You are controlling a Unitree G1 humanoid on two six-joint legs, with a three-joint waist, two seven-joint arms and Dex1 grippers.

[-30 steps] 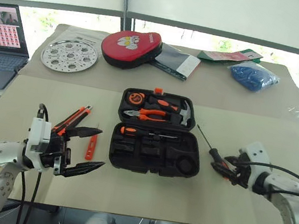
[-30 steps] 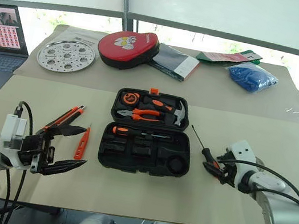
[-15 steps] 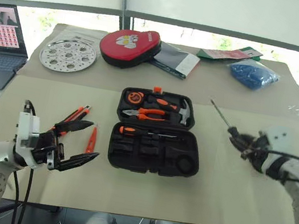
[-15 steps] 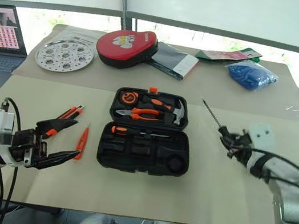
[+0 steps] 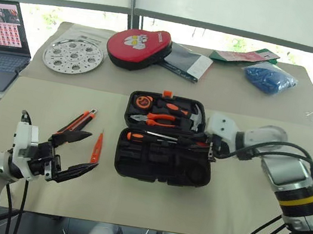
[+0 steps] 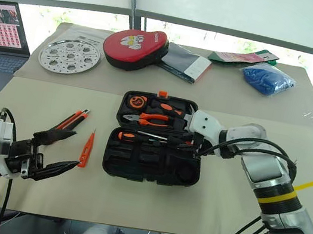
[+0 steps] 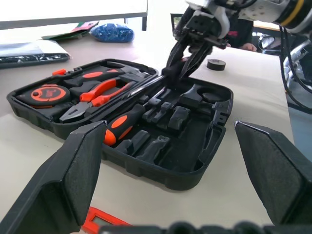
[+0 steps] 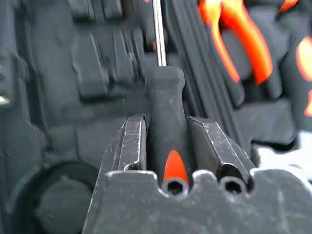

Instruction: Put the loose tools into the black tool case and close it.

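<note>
The black tool case (image 5: pixel 194 175) lies open mid-table, with one orange-and-black screwdriver (image 5: pixel 147 138) seated in its near half. My right gripper (image 5: pixel 203 143) hovers over that half's right side, shut on the black handle of a second screwdriver (image 8: pixel 165 146) whose shaft (image 6: pixel 159 136) points left along the hinge. My left gripper (image 5: pixel 91 151) stands open and empty left of the case. The orange-black utility knife (image 5: pixel 76 122) and slim orange tester pen (image 5: pixel 97 146) lie on the table beside it. A small dark tape roll (image 7: pixel 216 64) sits on the table beyond the case.
The case's far half holds pliers (image 5: pixel 153 118), a hammer (image 5: pixel 194 117) and a round tape measure (image 5: pixel 141 101). Behind it are a red oval case (image 5: pixel 138 46), a perforated metal disc (image 5: pixel 73 56), a booklet (image 5: pixel 185 63) and a blue bag (image 5: pixel 269 77). A laptop (image 5: pixel 0 23) stands far left.
My right gripper lifted the screwdriver from the table right of the case and swung it left over the case, turning its shaft leftward. The left gripper stays open, roughly in place.
</note>
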